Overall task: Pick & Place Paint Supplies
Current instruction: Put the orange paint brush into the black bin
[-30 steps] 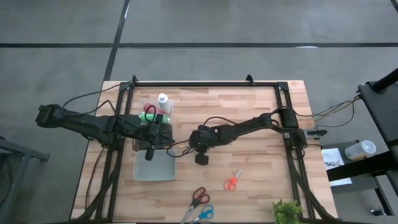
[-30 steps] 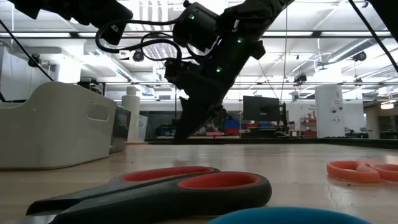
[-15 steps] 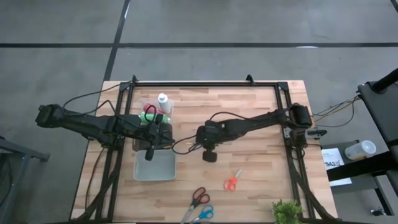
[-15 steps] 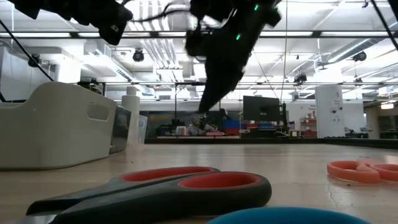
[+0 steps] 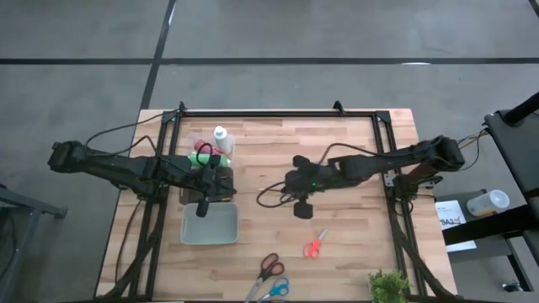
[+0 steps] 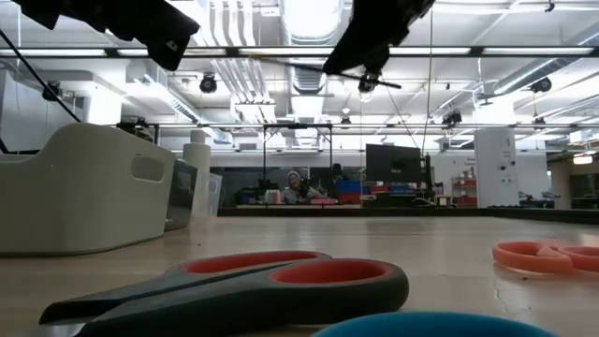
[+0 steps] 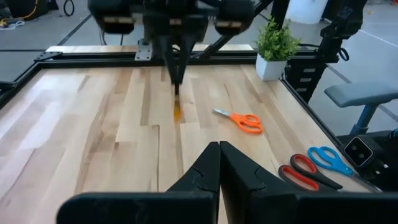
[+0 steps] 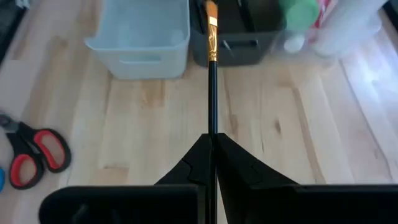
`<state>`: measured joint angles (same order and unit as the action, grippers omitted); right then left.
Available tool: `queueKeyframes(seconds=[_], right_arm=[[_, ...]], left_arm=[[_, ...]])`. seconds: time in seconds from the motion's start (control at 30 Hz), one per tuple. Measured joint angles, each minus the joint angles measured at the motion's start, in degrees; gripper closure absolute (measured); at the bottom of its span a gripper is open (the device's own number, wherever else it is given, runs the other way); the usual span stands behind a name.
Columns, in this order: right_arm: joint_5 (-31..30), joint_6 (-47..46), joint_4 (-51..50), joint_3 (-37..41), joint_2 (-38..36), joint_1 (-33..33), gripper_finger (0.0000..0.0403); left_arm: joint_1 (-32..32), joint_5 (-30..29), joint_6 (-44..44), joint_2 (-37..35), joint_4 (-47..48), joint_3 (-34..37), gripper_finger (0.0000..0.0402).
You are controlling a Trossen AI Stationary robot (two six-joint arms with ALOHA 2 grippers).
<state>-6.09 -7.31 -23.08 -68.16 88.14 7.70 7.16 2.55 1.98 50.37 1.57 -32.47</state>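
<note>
Left gripper (image 5: 202, 207) clenched on nothing, hung over near edge of pale grey plastic bin (image 5: 210, 225) and dark tray (image 5: 187, 195), at table's left side. Fingers (image 7: 219, 163) pressed together per left wrist view. White paint bottle (image 5: 221, 137), green paint bottle (image 5: 205, 157) and a bit of red bottle (image 5: 200, 146) clustered just beyond gripper, beside dark tray, toward far-left of butcher-block wooden table (image 5: 354, 252). Right gripper (image 5: 301, 208) mid-table, raised off surface, clenched on thin black-handled brush w/ gold ferrule and orange bristles (image 8: 211, 68); brush tip aimed toward bin and tray in right wrist view. Red-handled black scissors (image 5: 269, 266) and blue scissors (image 5: 276, 289) near front edge; small orange scissors (image 5: 315, 245) right of those. Green potted plant (image 5: 388, 287) at front-right corner.
</note>
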Motion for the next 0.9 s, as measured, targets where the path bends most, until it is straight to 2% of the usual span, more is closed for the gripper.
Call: queueKeyframes(seconds=[0.17,0.37,0.43,0.67,0.9], right_arm=[[-0.1,0.5,9.1,6.3,-5.0,0.3,0.0391],[0.0,1.0,16.3,11.6,-7.2,0.3,0.0391],[0.0,1.7,17.4,12.2,-7.3,0.3,0.0391],[0.0,2.0,19.0,12.4,-7.1,0.3,0.0391],[0.0,2.8,19.0,12.3,-7.1,0.3,0.0391]], left_arm=[[0.0,0.0,3.0,0.0,0.0,0.0,0.0394],[-0.1,-0.2,3.8,0.0,-1.9,0.0,0.0394],[-0.1,-0.5,4.2,0.0,-2.3,0.0,0.0394],[-0.2,-9.1,9.0,0.0,-3.0,0.0,0.0394],[-0.2,-8.3,9.0,0.0,-3.2,0.0,0.0394]])
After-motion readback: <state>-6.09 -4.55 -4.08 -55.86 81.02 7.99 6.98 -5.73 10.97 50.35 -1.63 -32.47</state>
